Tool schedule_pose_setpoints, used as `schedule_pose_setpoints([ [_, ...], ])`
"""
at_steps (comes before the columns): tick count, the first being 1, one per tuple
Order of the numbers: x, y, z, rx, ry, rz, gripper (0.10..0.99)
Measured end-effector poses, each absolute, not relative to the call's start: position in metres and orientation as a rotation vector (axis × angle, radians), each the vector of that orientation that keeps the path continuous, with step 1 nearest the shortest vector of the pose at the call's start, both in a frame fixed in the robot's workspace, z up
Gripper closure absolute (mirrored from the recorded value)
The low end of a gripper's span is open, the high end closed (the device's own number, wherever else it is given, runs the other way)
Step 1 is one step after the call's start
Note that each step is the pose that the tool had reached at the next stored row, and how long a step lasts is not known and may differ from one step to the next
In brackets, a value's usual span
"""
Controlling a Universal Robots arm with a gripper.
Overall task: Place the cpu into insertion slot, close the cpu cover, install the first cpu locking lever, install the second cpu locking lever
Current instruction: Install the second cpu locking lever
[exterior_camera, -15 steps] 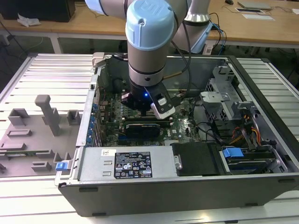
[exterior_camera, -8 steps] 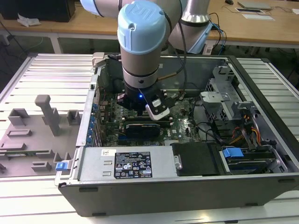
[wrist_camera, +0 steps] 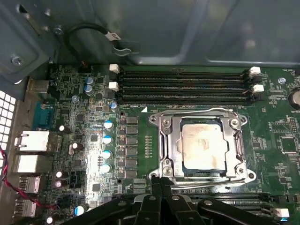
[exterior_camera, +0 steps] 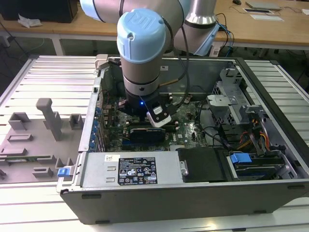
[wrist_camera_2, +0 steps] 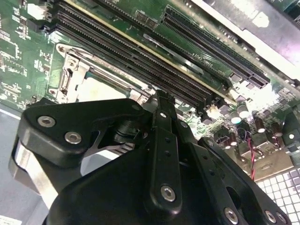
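1. My gripper [wrist_camera: 161,185], fingers clenched together and holding nothing, hovered at the socket's edge.
2. The cpu [wrist_camera: 201,147] sat in the insertion slot [wrist_camera: 165,140], under the closed cpu cover [wrist_camera: 175,123].

Little of the print can be read. A black label [exterior_camera: 138,170] on the power supply unit [exterior_camera: 101,171] carries white lines and a row of marks, too small to make out, and a small white sticker [exterior_camera: 112,157] sits just beside it. The blue cap [exterior_camera: 143,30] of the arm's joint bears a raised logo. In the first wrist view, a white tag [wrist_camera: 114,36] wraps the black cable [wrist_camera: 77,33], its print unreadable. White silkscreen lettering dots the green motherboard [wrist_camera: 136,93] in both wrist views, none legible, and a white triangle mark [wrist_camera: 144,109] stands at a corner of the insertion slot [wrist_camera: 164,140]. The cpu [wrist_camera: 201,146] top shows only faint smudges.
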State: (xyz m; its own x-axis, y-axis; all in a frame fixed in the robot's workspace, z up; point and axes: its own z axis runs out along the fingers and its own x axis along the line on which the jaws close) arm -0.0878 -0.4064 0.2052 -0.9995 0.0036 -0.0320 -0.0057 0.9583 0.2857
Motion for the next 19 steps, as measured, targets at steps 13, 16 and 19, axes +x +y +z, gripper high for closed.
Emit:
schedule_pose_setpoints([
  [13, -0.093, -0.399, 0.198, -0.002, 3.077, 0.449, 0.98],
  [16, -0.093, -0.399, 0.195, -0.002, 3.077, 0.449, 0.98],
  [19, -0.093, -0.399, 0.194, -0.002, 3.078, 0.444, 0.98],
])
